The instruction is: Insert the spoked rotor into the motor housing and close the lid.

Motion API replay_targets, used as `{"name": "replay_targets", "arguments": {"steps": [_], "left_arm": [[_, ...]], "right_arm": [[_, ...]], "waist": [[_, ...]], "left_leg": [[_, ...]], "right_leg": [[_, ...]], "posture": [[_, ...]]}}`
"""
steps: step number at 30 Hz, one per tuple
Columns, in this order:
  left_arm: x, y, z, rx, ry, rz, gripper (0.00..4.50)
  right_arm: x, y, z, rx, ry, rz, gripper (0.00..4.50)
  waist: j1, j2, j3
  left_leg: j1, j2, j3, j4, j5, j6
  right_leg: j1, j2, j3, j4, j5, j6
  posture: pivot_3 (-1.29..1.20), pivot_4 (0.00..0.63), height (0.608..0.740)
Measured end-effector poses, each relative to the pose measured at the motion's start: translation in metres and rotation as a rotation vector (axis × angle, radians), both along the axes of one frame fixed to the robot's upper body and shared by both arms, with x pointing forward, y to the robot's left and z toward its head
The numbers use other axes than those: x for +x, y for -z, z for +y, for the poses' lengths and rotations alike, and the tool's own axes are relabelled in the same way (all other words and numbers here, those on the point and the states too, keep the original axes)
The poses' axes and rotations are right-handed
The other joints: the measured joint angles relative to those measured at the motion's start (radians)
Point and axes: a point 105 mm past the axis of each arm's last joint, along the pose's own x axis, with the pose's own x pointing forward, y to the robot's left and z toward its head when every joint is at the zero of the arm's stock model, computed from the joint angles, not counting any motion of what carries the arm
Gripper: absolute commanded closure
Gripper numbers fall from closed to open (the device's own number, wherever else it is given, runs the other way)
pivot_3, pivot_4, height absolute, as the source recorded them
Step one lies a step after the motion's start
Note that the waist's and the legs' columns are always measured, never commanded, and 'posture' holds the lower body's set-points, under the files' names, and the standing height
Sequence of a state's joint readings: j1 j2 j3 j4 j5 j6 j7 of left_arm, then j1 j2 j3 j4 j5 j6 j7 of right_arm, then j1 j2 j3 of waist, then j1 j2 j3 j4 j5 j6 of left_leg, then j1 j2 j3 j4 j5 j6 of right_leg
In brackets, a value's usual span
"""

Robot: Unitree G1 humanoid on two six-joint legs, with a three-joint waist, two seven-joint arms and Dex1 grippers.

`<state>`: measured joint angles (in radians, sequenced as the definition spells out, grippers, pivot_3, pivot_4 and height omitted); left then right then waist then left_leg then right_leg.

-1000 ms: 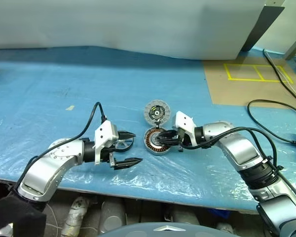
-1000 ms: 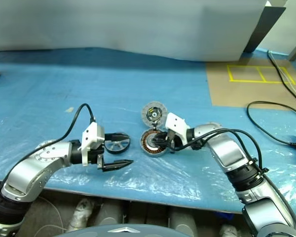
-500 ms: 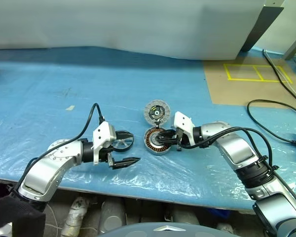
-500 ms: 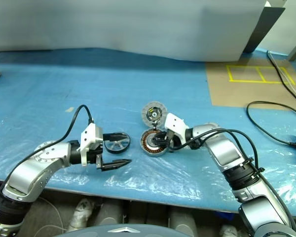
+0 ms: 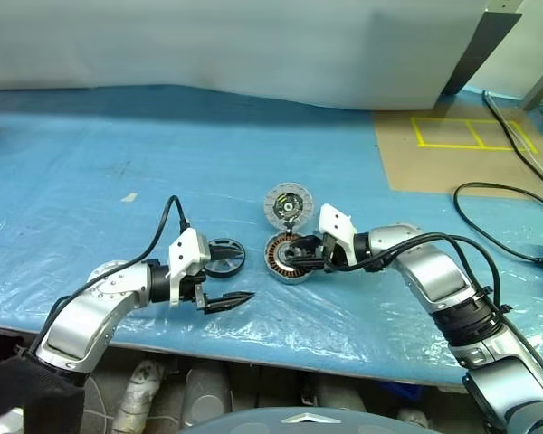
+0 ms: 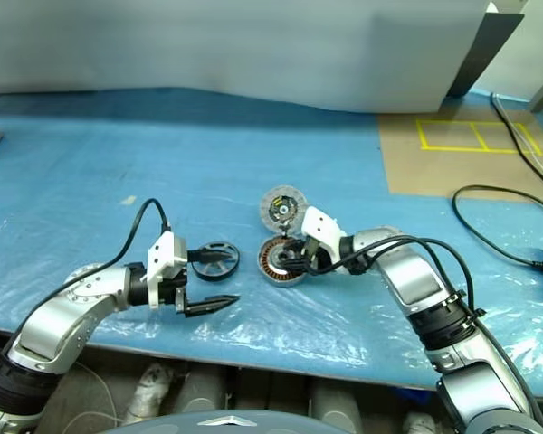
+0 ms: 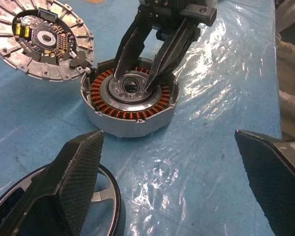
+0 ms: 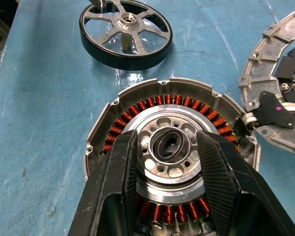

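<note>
1. Head views: the black-rimmed, silver-spoked rotor (image 5: 223, 257) lay flat on the blue plastic-covered desk (image 5: 90, 163), left of the round copper-wound motor housing (image 5: 288, 257). The segmented silvery lid (image 5: 286, 204) stood open at its far edge. Neither step looked done.
2. Left wrist view: the left gripper (image 7: 172, 184), fingers wide apart, held nothing, rotor just beside it.
3. Right wrist view: the right gripper (image 8: 168, 147), fingers parted, straddled the housing's hub.

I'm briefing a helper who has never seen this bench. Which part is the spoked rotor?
On the blue table cover, look between the two arms. The spoked rotor lies flat by the left gripper, apart from the motor housing. It alone has a thick black rim and silvery spokes; the housing shows copper windings, and the lid is a silvery disc.
</note>
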<state>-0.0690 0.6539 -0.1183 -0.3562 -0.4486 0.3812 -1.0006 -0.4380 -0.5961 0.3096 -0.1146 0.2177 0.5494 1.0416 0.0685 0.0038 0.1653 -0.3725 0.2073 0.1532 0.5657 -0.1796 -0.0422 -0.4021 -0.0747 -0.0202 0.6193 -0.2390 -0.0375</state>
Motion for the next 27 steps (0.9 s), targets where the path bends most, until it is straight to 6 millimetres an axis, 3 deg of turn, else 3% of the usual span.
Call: {"name": "replay_targets", "arguments": {"steps": [5,7,11,15,20,27], "left_arm": [[0.0,0.002,0.001,-0.001,0.003,0.0,0.0],[0.0,0.003,0.001,-0.007,0.0,0.0,0.0],[0.002,0.005,0.002,-0.009,-0.007,0.003,0.0],[0.002,0.007,0.002,-0.011,-0.005,0.006,0.0],[0.002,0.01,0.004,-0.007,-0.007,0.007,0.0],[0.002,0.011,0.004,-0.008,-0.002,-0.003,0.0]], "right_arm": [[0.004,-0.023,-0.003,0.058,0.031,-0.051,2.73],[0.006,-0.03,-0.001,0.082,0.037,-0.073,3.1],[0.003,-0.027,0.004,0.087,0.025,-0.069,4.45],[0.0,-0.02,0.013,0.099,0.009,-0.043,4.48],[0.005,0.006,0.002,-0.008,0.045,-0.031,4.48],[0.005,0.01,0.003,-0.035,0.014,-0.105,4.48]], "waist": [[0.0,0.0,0.0],[-0.001,0.0,0.0],[0.0,0.0,0.0],[0.0,0.0,0.0],[0.0,0.0,0.0],[0.0,-0.001,-0.001]], "left_leg": [[0.0,0.0,0.0,0.0,0.0,0.0],[0.0,0.0,0.0,0.0,0.0,0.0],[0.0,0.0,0.0,0.0,0.0,0.0],[0.0,0.0,0.0,0.0,0.0,0.0],[0.0,0.0,0.0,0.0,0.0,0.0],[0.006,0.0,0.001,-0.001,0.0,0.0]], "right_leg": [[0.0,0.0,0.0,0.0,0.0,0.0],[0.0,0.0,0.0,0.0,0.0,0.0],[0.0,0.0,0.0,0.0,0.0,0.0],[0.0,0.0,0.0,0.0,0.0,0.0],[0.0,0.0,0.0,0.0,0.0,0.0],[0.005,0.0,0.001,0.0,0.0,0.0]], "posture": [[0.0,0.15,0.74],[0.0,0.15,0.74],[0.0,0.15,0.74],[0.0,0.15,0.74],[0.0,0.15,0.74],[0.0,0.15,0.74]]}}
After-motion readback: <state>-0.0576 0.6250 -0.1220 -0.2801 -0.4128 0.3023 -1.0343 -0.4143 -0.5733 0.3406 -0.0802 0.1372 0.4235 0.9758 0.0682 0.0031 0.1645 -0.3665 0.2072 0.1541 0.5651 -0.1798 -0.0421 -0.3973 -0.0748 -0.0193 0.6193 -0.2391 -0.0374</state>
